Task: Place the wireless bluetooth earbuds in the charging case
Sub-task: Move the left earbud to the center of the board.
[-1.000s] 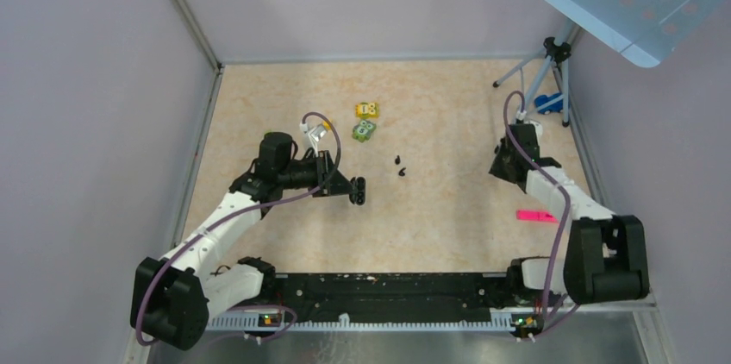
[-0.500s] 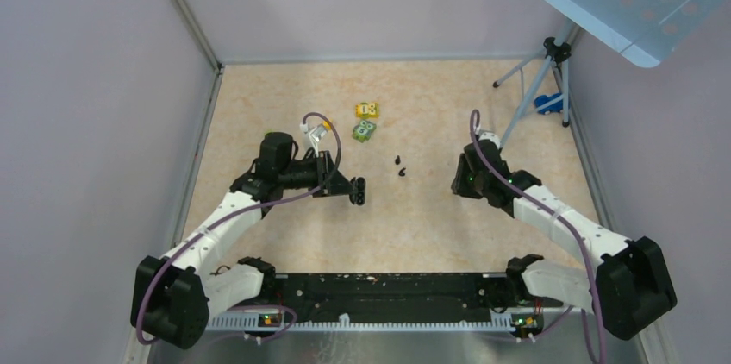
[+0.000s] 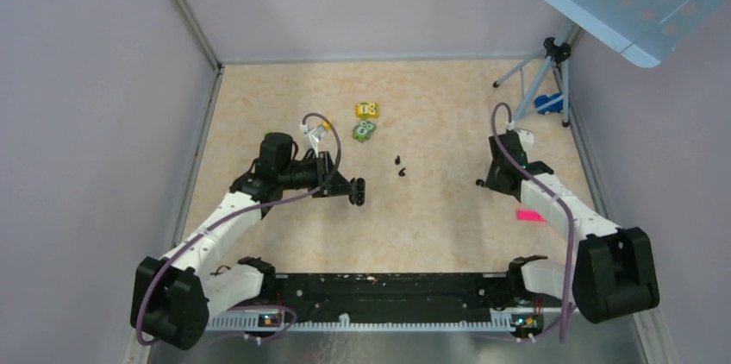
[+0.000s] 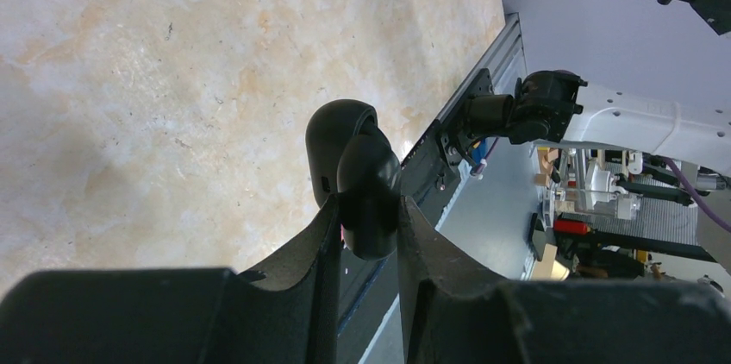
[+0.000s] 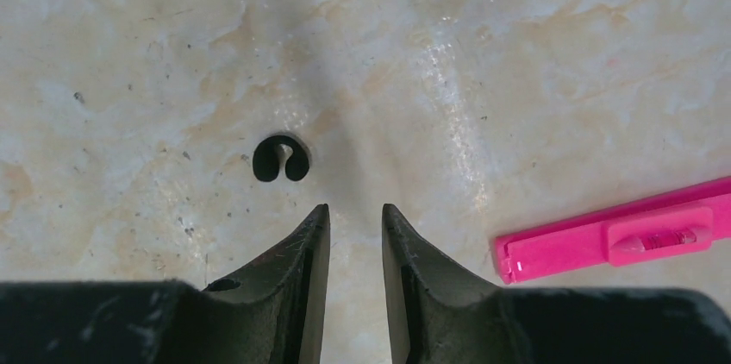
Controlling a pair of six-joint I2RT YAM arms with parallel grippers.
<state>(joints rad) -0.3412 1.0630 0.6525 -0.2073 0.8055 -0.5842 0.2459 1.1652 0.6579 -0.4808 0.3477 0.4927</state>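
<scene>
The left arm rises from its base at the near left corner, runs far and a little right to a bent elbow, then turns its forearm rightward toward the middle of the table (image 3: 431, 235). The left gripper (image 3: 356, 192) points right and slightly near, with the wrist rolled onto its side. Its fingers are clenched on the charging case (image 4: 352, 153), a black rounded shell that sticks out past the fingertips. The shell shows two rounded halves, one overlapping the other. It is held clear of the table.

The two wireless bluetooth earbuds (image 3: 400, 166) lie loose on the table, close together, just right of and farther than the left gripper and between the two arms. A green block (image 3: 364, 129) and a yellow block (image 3: 367, 109) sit farther back, the yellow one beyond the green.

The right arm reaches from its base at the near right corner, far and to the left, with the wrist tipped down at the table. The right gripper (image 5: 353, 209) has its fingers narrowly parted and grasps nothing. A small black C-shaped piece (image 5: 281, 160) lies on the table just ahead and left of its fingertips, not touching them. A pink strip (image 5: 612, 239) lies flat to the right of the fingers.
</scene>
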